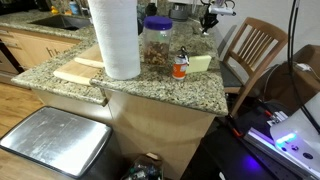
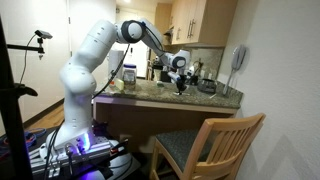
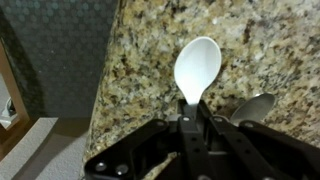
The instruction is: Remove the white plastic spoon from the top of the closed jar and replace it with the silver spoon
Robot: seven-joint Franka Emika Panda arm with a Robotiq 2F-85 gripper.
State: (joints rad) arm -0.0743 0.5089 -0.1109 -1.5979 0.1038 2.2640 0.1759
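Only the wrist view shows the gripper [image 3: 191, 116] clamped on the white plastic spoon [image 3: 198, 65], with the silver spoon [image 3: 256, 106] lying at its four o'clock on the speckled granite counter [image 3: 140, 60]. An exterior view shows the closed jar [image 1: 156, 45] beside the paper towel roll [image 1: 115, 38], with a wooden chair [image 1: 255, 50] at three o'clock.

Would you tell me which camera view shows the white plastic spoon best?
The wrist view: the white plastic spoon fills the centre, handle pinched in the gripper over the granite counter. In both exterior views it is too small to make out.
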